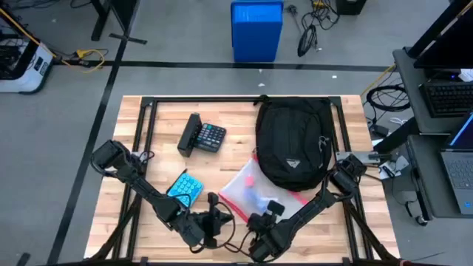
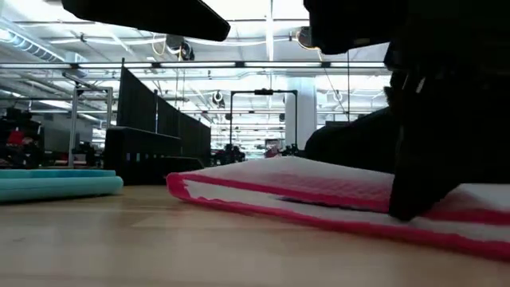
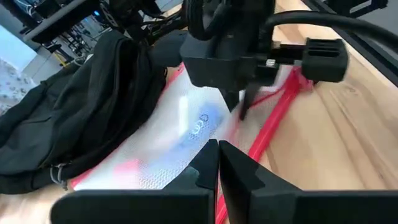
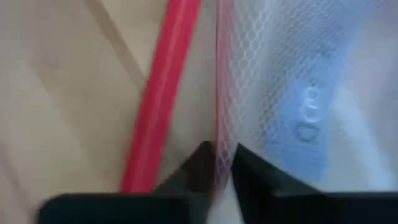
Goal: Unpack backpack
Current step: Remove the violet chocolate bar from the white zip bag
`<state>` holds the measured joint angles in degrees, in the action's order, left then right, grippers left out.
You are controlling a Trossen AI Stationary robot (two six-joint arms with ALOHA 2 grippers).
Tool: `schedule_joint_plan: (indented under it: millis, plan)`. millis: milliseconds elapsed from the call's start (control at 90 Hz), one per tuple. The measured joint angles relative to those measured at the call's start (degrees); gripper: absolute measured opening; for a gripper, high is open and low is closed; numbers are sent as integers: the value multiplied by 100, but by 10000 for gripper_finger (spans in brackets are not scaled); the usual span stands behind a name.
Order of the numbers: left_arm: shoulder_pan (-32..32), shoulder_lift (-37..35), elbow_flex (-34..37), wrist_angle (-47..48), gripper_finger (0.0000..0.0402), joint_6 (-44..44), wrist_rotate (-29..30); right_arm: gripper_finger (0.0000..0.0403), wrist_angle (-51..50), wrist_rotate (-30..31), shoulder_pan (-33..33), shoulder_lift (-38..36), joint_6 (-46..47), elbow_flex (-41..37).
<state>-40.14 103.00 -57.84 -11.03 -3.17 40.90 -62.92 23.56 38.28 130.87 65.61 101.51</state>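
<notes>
I'm working over a pale wooden table [image 1: 162,222] of butcher-block planks, with open planks between my grippers and the far edge on the left arm's side and little room on the right arm's side. The backpack [image 1: 294,144] takes that room: a big rounded oval of soft black fabric, lying flat beyond my right gripper [image 1: 275,210], its small white triangular logo patch [image 1: 293,164] turned toward the grippers, its straps slack along the sides.

Tucked partly under the backpack's near end is a clear mesh pouch [image 1: 255,193] with a pink-red border, flat and netted in texture, with something blue and something pink showing faintly through it. My right gripper sits down on the pouch's near edge, and in the right wrist view the two dark fingers [image 4: 245,173] are pinched together with the pouch's red-edged mesh caught between them.

My left gripper [image 1: 214,214] hangs just beside the right one, at the pouch's edge, fingers [image 3: 202,168] pressed shut on its red-edged mesh.

Farther out from the left gripper lies a black calculator [image 1: 202,137] with coloured keys, well apart from the backpack. Just beyond the left arm's wrist rests a small teal keypad-like slab [image 1: 184,188], thin and flat.
</notes>
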Motion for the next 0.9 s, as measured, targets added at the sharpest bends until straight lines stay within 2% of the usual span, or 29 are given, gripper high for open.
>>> schedule_joint_plan:
  millis: [167, 400, 611, 811, 900]
  plan:
    - [10, 0, 0, -53, 0, 210, -262, 2, -264, 37, -61, -81, -22, 24]
    - [181, 0, 4, -283, 0, 298, -806, 0, -366, 756, -83, -716, -186, 24]
    - [482, 8, 4, -700, 0, 335, -1021, 0, -242, 1088, -63, -1212, -340, 27]
    - [692, 412, 2, -705, 0, 424, -1557, 0, -194, 1114, -26, -1309, -475, 27]
    - [785, 651, 7, -525, 0, 376, -1591, 0, -194, 1114, -31, -1309, -479, 27]
